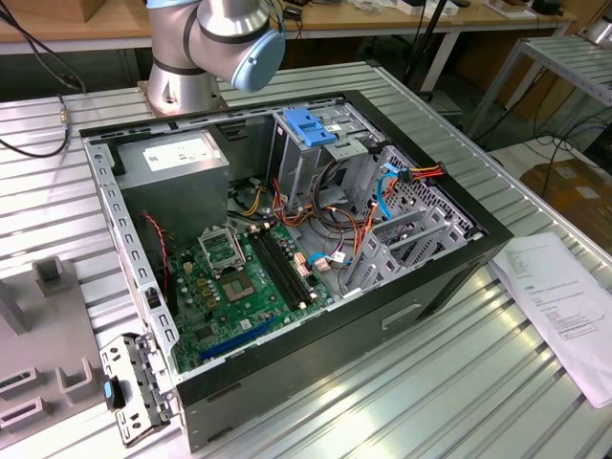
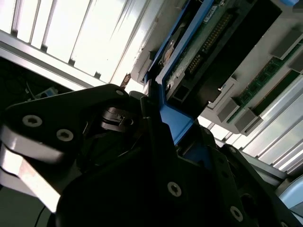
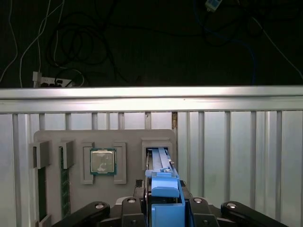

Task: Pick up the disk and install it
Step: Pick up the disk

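Cables (image 1: pixel 330 225) crowd the open computer case (image 1: pixel 316 368) in the exterior view, lying between the motherboard (image 1: pixel 239 277) and the drive cage (image 1: pixel 306 158). We note a power supply (image 1: pixel 177 172) in the far corner, a grey tray (image 1: pixel 38 373) on the table (image 1: pixel 430 402) at the exterior view's left, and a printed sheet (image 1: pixel 564 296) at its right. The arm (image 1: pixel 215 38) stands behind the case.

In the second wrist view, the gripper (image 2: pixel 158 106) has its jaws closed on the blue rail (image 2: pixel 175 125) at one end of the disk (image 2: pixel 199 52), whose circuit-board face is turned toward the camera.

In the first wrist view, the disk stands on edge at a slot (image 3: pixel 158 146) of the tray, beside a processor chip (image 3: pixel 102 161) and memory sticks (image 3: pixel 64 184). We cannot tell whether its lower edge is clear of the slot.

Hazards, in our judgement: the hold is on plastic at one end only, so the disk could pivot or slip; a tilted lift could bind it against the slot walls; and the loose cables beside the cage could snag it on entry.

Writing: the power supply carries a white sticker and the sheet carries print, but we can read neither. We find no legible marking on the disk.
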